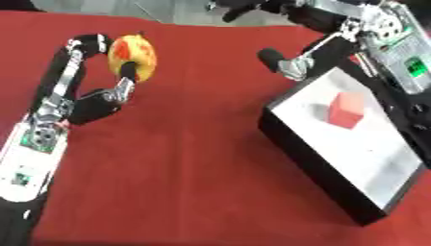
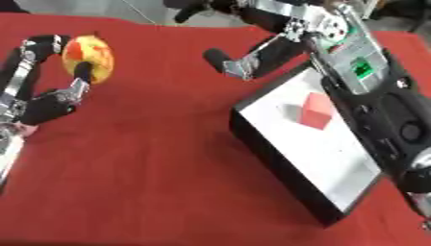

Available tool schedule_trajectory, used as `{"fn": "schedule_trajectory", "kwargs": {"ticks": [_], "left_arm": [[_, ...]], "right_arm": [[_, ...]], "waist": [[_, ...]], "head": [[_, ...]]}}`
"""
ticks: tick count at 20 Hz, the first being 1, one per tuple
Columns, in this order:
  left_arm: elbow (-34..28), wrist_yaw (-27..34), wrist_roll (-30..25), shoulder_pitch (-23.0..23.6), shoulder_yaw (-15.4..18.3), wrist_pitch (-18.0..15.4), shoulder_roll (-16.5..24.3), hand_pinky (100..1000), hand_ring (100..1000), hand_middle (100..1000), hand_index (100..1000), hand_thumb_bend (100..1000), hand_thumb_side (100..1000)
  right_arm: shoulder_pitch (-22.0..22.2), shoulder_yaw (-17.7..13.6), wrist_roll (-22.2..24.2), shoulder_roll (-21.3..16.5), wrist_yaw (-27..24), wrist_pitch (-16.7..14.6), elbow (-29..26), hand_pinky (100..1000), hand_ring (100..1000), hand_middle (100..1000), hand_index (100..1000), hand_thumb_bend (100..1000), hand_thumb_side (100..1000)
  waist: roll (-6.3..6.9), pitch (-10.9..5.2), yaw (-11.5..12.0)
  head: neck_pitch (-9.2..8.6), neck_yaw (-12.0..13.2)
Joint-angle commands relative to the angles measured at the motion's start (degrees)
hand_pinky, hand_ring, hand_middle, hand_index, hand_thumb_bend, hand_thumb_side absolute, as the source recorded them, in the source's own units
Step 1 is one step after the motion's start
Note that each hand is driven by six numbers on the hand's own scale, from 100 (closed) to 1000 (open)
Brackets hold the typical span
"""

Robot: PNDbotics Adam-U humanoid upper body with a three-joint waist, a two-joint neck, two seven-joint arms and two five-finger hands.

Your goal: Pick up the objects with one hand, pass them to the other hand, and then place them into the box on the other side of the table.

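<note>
Left hand (image 1: 88, 103) around yellow fruit (image 1: 133, 56), box (image 1: 370, 158) apart

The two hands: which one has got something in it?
The left hand, on the left of the red table, has its fingers round the yellow and red fruit. The right hand holds nothing.

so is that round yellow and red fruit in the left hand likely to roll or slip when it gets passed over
Probably yes. The round yellow and red fruit looks smooth and ball-shaped, so it would likely roll on the flat red tablecloth if dropped. The left hand holds it only between the fingers and thumb, so it may twist during transfer.
</note>
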Motion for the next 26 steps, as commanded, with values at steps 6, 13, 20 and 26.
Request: {"fn": "schedule_trajectory", "kwargs": {"ticks": [6,13,20,26], "left_arm": [[-1.79,-4.20,2.00,-2.22,-1.14,-2.92,-2.85,906,712,533,545,100,384],[-2.23,-8.83,4.27,-3.20,-1.81,-4.63,-5.18,882,715,537,547,100,343],[-2.79,-12.36,6.44,-3.58,-2.67,-6.13,-6.60,862,718,542,549,100,304],[-2.70,-13.74,7.44,-3.30,-3.44,-7.30,-7.61,856,717,540,548,100,292]], "right_arm": [[-2.33,0.75,1.88,1.10,0.71,2.75,1.95,977,834,916,926,100,207],[-3.83,1.49,2.34,2.60,3.22,5.92,3.76,981,836,920,920,100,205],[-4.65,1.37,0.37,3.19,7.63,5.94,5.50,986,849,908,938,100,145],[-4.83,1.34,-1.54,3.39,11.44,4.58,6.86,986,844,898,950,100,130]], "waist": [[-0.72,-1.73,0.73],[-0.55,-1.02,1.61],[-0.32,-0.57,2.76],[-0.35,-0.37,3.29]], "head": [[0.74,-3.52],[0.44,-4.63],[0.14,-5.22],[-0.03,-6.07]]}}
